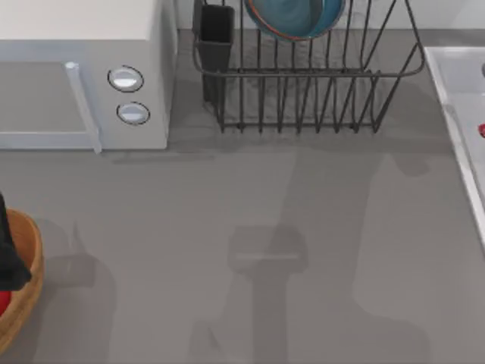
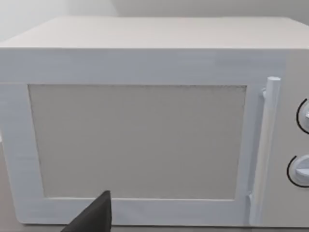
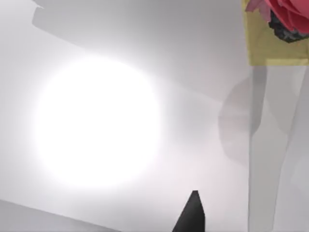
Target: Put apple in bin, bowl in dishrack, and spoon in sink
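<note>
Bowl (image 1: 294, 17) in dishrack (image 1: 303, 98), cut off at frame edge

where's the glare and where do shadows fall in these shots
Right wrist view: a big white bloom washes out the pale surface ahead, a dark fingertip below it. Top view: soft arm shadows cross the grey table, none harsh. Left wrist view: the microwave is evenly lit, no glare.

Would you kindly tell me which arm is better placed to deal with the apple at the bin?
Left, most likely: the left gripper hangs over the bin at the table's left edge, directly beside the apple.
</note>
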`<state>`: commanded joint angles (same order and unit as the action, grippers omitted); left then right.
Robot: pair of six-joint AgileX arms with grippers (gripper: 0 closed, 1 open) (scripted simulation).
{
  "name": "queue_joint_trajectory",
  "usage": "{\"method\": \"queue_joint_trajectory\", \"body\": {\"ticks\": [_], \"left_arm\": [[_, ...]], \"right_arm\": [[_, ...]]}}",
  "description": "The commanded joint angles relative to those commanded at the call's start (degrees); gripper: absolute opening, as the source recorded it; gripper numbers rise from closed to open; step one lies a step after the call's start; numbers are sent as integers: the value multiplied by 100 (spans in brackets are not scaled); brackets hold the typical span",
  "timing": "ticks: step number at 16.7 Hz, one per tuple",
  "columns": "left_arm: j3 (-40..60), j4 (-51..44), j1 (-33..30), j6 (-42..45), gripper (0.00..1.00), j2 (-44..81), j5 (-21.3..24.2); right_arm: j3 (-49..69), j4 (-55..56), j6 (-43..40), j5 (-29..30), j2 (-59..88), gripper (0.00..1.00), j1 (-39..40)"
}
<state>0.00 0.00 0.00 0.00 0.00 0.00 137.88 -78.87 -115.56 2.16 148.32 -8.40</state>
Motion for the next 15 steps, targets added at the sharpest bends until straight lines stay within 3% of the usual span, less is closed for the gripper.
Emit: {"method": "queue_joint_trajectory", "body": {"ticks": [11, 15], "left_arm": [[0, 0, 0, 0, 100, 0, 0], [0, 0, 0, 0, 100, 0, 0]], "right_arm": [[0, 0, 0, 0, 0, 98, 0], [0, 0, 0, 0, 0, 100, 0]]}}
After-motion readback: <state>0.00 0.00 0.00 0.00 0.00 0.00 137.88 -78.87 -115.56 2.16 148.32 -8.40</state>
